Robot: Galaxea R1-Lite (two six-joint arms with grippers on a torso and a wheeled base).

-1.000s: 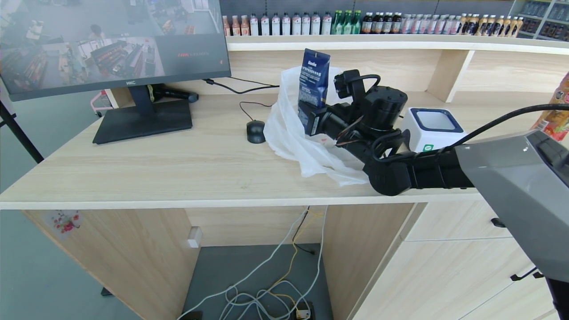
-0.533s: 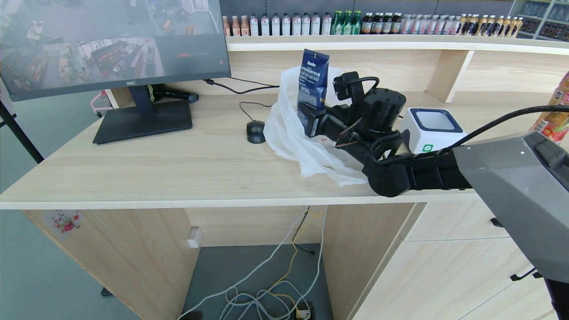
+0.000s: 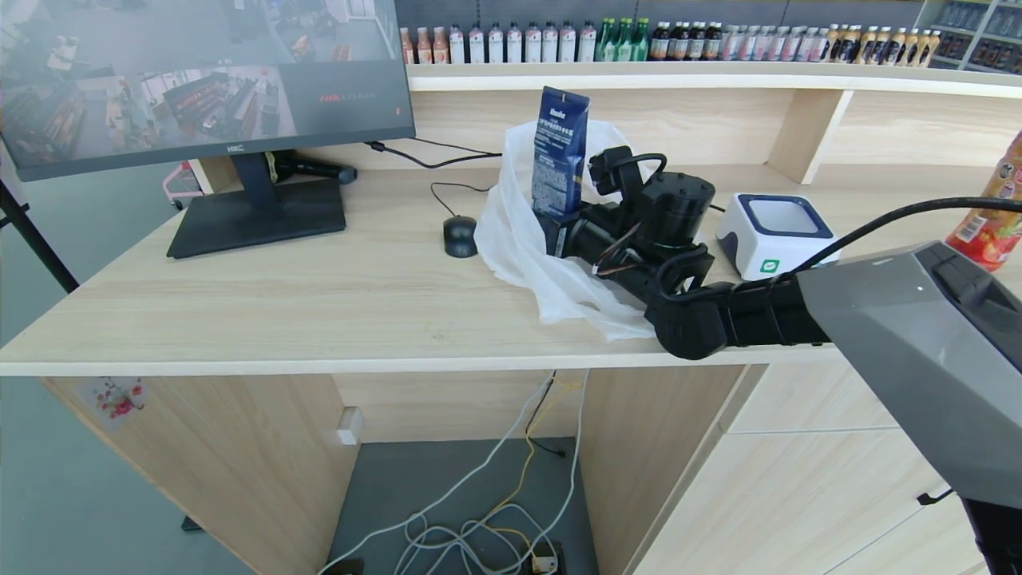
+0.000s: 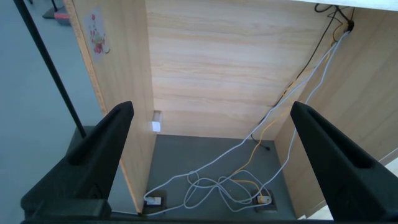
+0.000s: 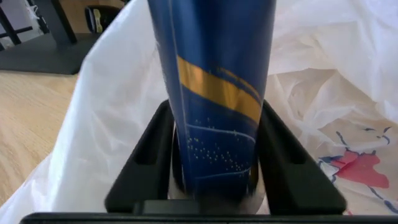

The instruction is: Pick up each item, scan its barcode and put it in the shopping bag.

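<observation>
In the head view, a blue snack pouch [image 3: 560, 152] stands upright between the right gripper's opening fingers at the open mouth of the white shopping bag [image 3: 519, 239], which lies on the wooden counter [image 3: 319, 295] between a mouse [image 3: 460, 236] and the barcode scanner [image 3: 773, 231].

In the left wrist view, the left gripper [image 4: 211, 112] is seen spread wide with nothing in it, low before the counter's underside, above floor cables [image 4: 224, 183].

In the right wrist view, the pouch [image 5: 214, 93] is loose between the black fingers [image 5: 155, 146], with bag plastic [image 5: 336, 112] around it.

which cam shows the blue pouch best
Head view: the whole blue pouch stands upright over the white bag, just released by the right gripper. Right wrist view shows just its lower part close up; left wrist view faces under-counter cables.
</observation>
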